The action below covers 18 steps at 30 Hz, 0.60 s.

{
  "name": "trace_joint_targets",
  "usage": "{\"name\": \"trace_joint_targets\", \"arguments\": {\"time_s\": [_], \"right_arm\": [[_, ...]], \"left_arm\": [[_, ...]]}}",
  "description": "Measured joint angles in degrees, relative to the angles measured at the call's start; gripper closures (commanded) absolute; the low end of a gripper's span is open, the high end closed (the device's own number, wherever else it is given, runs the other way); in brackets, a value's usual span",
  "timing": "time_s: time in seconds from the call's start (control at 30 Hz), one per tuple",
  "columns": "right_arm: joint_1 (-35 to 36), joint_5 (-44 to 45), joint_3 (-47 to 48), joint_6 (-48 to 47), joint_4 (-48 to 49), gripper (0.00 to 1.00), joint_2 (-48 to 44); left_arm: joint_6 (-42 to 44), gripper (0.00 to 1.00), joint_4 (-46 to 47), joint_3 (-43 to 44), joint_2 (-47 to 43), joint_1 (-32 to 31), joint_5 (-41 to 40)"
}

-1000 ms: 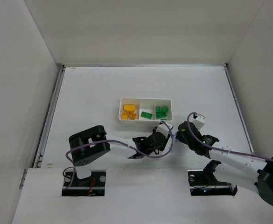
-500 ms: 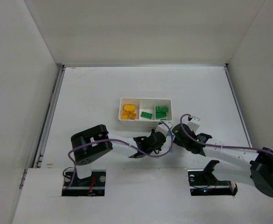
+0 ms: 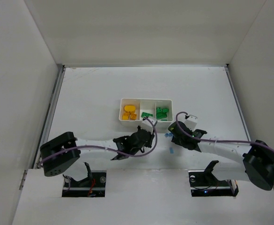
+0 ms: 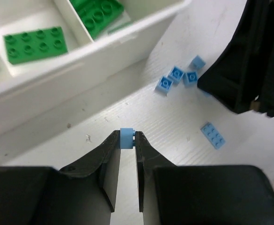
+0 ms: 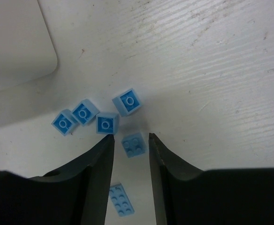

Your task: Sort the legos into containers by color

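The white three-compartment tray [image 3: 146,100] holds yellow-orange bricks [image 3: 129,112] on the left, a green brick [image 3: 147,115] in the middle and green bricks [image 3: 162,112] on the right. My left gripper [image 4: 127,138] is shut on a tiny light blue brick [image 4: 126,138], just in front of the tray's near wall [image 4: 80,79]. My right gripper [image 5: 130,137] is open, low over a light blue square brick [image 5: 134,144] that lies between its fingers. Several more blue bricks [image 5: 107,124] lie just beyond, and a flat one [image 5: 122,199] lies nearer.
The blue bricks [image 3: 167,135] lie on the table just in front of the tray's near right corner [image 5: 15,37]. The two grippers are close together; the right one [image 4: 249,61] fills the right of the left wrist view. White walls enclose the table.
The left arm has swung left and its gripper has shifted left, toward the tray's middle. The right gripper has moved down over the blue bricks.
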Motion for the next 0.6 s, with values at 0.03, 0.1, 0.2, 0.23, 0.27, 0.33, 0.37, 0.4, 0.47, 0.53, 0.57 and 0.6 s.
{"name": "trace_joint_targets", "arguments": {"time_s": [0.03, 0.1, 0.2, 0.23, 0.27, 0.33, 0.37, 0.4, 0.47, 0.53, 0.57, 0.6], "right_arm": [[0.20, 0.00, 0.00, 0.15, -0.22, 0.56, 0.00], [0.94, -0.15, 0.02, 0.31, -0.68, 0.59, 0.07], [2.01, -0.46, 0.42, 0.44, -0.94, 0.67, 1.29], [2.21, -0.37, 0.68, 0.46, -0.96, 0.72, 1.95], [2.23, -0.37, 1.03, 0.46, -1.03, 0.75, 2.47], [2.32, -0.24, 1.68, 0.50, -0.94, 0.78, 3.45], [2.34, -0.15, 1.92, 0.50, -0.92, 0.78, 3.80], [2.45, 0.00, 2.19, 0.50, -0.94, 0.79, 4.13], [2.95, 0.31, 2.32, 0.48, -0.87, 0.80, 4.37], [4.09, 0.48, 2.32, 0.55, -0.94, 0.80, 4.07], [4.96, 0.48, 2.32, 0.55, -1.01, 0.80, 3.54], [6.05, 0.48, 2.32, 0.52, -1.07, 0.80, 2.51]], "left_arm": [[-0.28, 0.86, 0.02, -0.57, -1.88, 0.50, 0.09], [-0.83, 0.86, -0.02, -1.27, -6.08, 2.12, 0.22], [-1.53, 0.86, 0.44, -1.42, -10.78, 5.33, 0.37], [-1.70, 0.86, 0.61, -1.40, -11.72, 6.45, 0.44], [-1.81, 0.86, 0.68, -1.36, -12.20, 7.41, 0.52], [-1.99, 0.86, 0.52, -0.94, -12.07, 9.22, 0.83], [-2.03, 0.86, 0.42, -0.61, -11.63, 9.84, 1.07], [-2.08, 0.86, 0.26, -0.13, -10.95, 10.49, 1.44], [-2.16, 0.86, 0.04, 1.29, -9.01, 11.74, 2.01], [-2.21, 0.86, -0.04, 3.19, -6.40, 13.07, 2.51], [-2.21, 0.86, -0.09, 4.04, -5.27, 13.66, 2.84], [-2.21, 0.85, -0.15, 5.05, -3.98, 14.27, 3.17]]}}
